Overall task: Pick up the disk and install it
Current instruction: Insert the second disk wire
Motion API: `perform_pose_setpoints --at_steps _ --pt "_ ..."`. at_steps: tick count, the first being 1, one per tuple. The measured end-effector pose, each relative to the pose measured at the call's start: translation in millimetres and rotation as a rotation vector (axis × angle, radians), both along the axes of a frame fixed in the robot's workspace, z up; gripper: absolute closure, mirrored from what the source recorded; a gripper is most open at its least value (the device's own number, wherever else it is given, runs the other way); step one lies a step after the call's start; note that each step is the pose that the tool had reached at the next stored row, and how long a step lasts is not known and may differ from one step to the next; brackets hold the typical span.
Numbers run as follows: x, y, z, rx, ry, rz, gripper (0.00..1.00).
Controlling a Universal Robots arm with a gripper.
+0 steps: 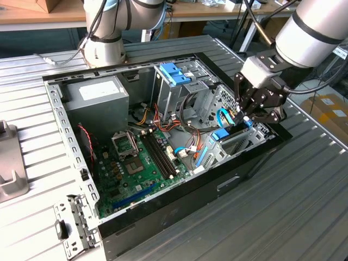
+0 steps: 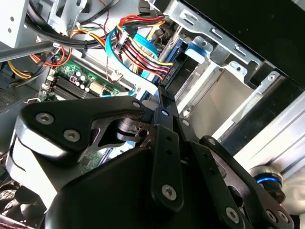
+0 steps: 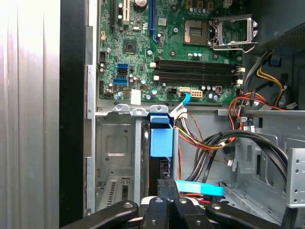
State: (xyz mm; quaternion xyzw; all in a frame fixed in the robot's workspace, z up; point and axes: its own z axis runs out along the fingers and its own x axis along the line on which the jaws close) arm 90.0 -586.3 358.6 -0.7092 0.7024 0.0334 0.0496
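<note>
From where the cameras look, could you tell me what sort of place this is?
Probably a robotics lab or assembly workbench: an open computer case lies on a ribbed metal table, a robot arm's gripper reaches into its drive bay, and cluttered wooden benches stand behind.

The hand [image 3: 164, 202] sits low over the drive bay [image 3: 114, 157], its fingers closed together just beneath the blue bracket [image 3: 161, 136]. The green motherboard [image 3: 167, 47] lies beyond, toward twelve o'clock.

A ribbed metal table [image 1: 304, 206] carries the open computer case [image 1: 163, 212] and a grey bracket [image 1: 11, 179].
</note>
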Motion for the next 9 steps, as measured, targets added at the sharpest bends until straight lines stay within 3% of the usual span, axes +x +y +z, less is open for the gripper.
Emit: perform_pose_setpoints --at_steps 3,9 --pt "0.0 0.0 4.3 -0.0001 0.0000 0.000 0.90" --pt "4.7 0.0 5.1 -0.0003 0.0005 0.000 0.90"
